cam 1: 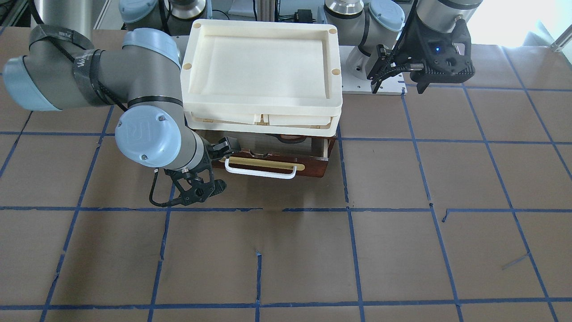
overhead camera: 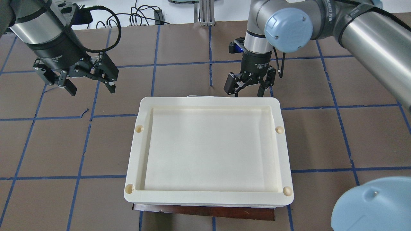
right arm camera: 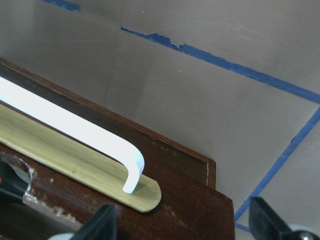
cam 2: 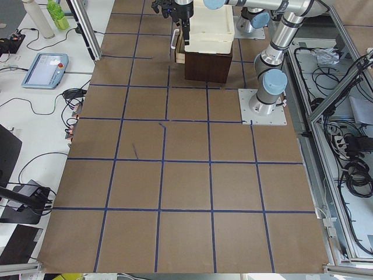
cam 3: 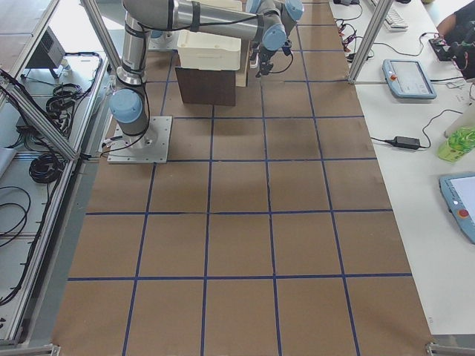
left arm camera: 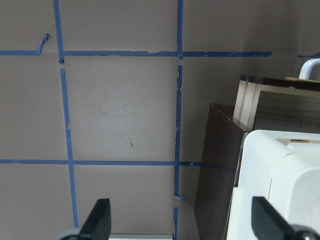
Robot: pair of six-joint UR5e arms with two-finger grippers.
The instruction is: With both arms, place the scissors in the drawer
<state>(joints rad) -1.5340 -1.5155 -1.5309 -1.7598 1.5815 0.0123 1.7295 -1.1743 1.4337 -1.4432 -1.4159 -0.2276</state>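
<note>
Table (cam 1: 402, 250): brown panels with a blue tape grid. At the middle, near the robot's base, stacked cream trays (overhead camera: 138, 150) sit on a dark wooden cabinet (left arm camera: 215, 165).

The drawer (cam 1: 313, 170) stands partly open on the cabinet's far side from the robot. Its pale interior shows, and the front carries a brass-coloured plate (right arm camera: 60, 160) and a white bar handle (right arm camera: 75, 127).

The scissors (cam 1: 289, 137) lie inside the drawer. They are mostly hidden under the tray overhang, with only a red-orange loop and a dark part visible.

The right gripper (overhead camera: 246, 91) is at the drawer front, over the end of the handle. Its jaws are spread and pinch nothing. In the right wrist view the handle end lies between the two fingertips, clear of both.

The left gripper (overhead camera: 91, 89) hangs over bare table on the robot's left of the trays, well apart from the drawer. Its jaws are spread wide and hold nothing.
</note>
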